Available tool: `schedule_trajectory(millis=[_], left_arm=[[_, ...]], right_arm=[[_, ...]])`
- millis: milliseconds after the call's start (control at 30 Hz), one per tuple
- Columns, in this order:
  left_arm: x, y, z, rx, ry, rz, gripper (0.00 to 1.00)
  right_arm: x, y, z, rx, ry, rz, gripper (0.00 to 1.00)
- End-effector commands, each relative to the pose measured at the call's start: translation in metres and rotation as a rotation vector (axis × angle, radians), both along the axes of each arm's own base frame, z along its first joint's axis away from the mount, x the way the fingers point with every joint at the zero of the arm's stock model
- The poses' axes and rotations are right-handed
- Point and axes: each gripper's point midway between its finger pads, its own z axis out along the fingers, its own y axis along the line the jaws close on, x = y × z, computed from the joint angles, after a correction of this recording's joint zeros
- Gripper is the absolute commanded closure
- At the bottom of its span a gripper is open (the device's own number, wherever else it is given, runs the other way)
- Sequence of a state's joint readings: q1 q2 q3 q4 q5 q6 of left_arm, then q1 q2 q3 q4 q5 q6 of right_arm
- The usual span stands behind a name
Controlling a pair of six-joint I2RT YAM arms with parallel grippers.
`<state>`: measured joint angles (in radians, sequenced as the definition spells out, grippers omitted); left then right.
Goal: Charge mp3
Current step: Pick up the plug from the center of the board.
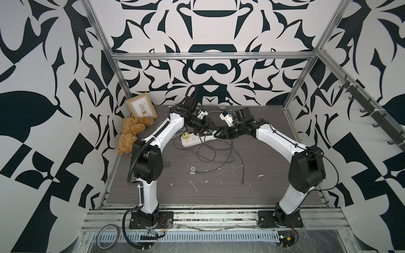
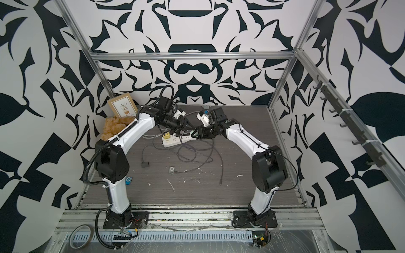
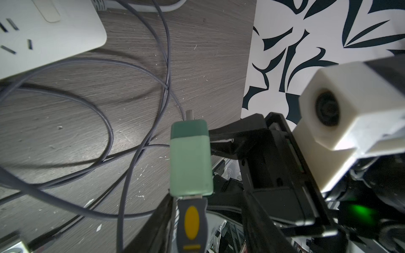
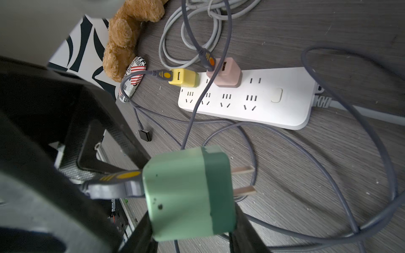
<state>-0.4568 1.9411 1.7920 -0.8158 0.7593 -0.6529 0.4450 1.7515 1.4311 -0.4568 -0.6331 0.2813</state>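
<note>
Right fingers (image 4: pixel 247 234) pinch the green charger (image 4: pixel 188 192), prongs bare. Left fingers (image 3: pixel 157 227) flank the plug (image 3: pixel 192 221) seated in it; whether they grip cannot be told. The right wrist view alone shows a pink adapter (image 4: pixel 223 75) in the strip (image 4: pixel 274 114). A blue player (image 2: pixel 127 181) appears in a top view only. The silver mp3 (image 1: pixel 192 170), cabled, lies mid-bench (image 1: pixel 219 192), well apart from the fingers. Grey wood-grain surface; black-and-white patterned walls (image 1: pixel 43 109).

Grey wood-grain surface (image 1: pixel 219 192) carries a white power strip (image 1: pixel 195 138), looped grey cables (image 3: pixel 169 65), a silver mp3 player (image 1: pixel 192 170) and a teddy bear (image 1: pixel 129 133).
</note>
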Motion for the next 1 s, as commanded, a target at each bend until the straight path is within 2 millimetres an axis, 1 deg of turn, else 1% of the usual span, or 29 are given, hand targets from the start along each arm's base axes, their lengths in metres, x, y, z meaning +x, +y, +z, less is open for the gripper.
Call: schedule_trajectory(millis=[0, 100, 433, 500, 767, 800, 867, 900, 967], left_arm=[[-0.011, -0.001, -0.016, 0.015, 0.086, -0.014, 0.51], [-0.010, -0.001, -0.022, 0.023, 0.100, -0.010, 0.58], [-0.002, 0.001, -0.031, 0.065, 0.107, 0.014, 0.67], [0.000, 0.002, -0.033, 0.074, 0.102, 0.023, 0.70], [0.005, 0.001, -0.034, 0.071, 0.101, 0.046, 0.99], [0.005, 0.001, -0.033, 0.068, 0.099, 0.046, 1.00], [0.005, 0.000, -0.032, 0.061, 0.108, 0.049, 1.00], [0.006, 0.001, -0.031, 0.058, 0.111, 0.050, 1.00], [0.006, 0.003, -0.030, 0.051, 0.121, 0.053, 1.00]], right_arm=[[0.005, 0.012, 0.030, 0.039, -0.093, 0.037, 0.99], [0.004, 0.016, 0.029, 0.037, -0.097, 0.049, 1.00], [-0.007, 0.029, 0.029, 0.042, -0.099, 0.103, 1.00], [-0.009, 0.031, 0.028, 0.043, -0.097, 0.110, 1.00], [-0.010, 0.030, 0.025, 0.035, -0.101, 0.109, 0.99], [-0.010, 0.030, 0.026, 0.034, -0.107, 0.106, 0.93], [-0.011, 0.026, 0.028, 0.029, -0.130, 0.096, 0.73], [-0.013, 0.024, 0.029, 0.023, -0.145, 0.096, 0.66], [-0.017, 0.013, 0.030, -0.010, -0.204, 0.079, 0.57]])
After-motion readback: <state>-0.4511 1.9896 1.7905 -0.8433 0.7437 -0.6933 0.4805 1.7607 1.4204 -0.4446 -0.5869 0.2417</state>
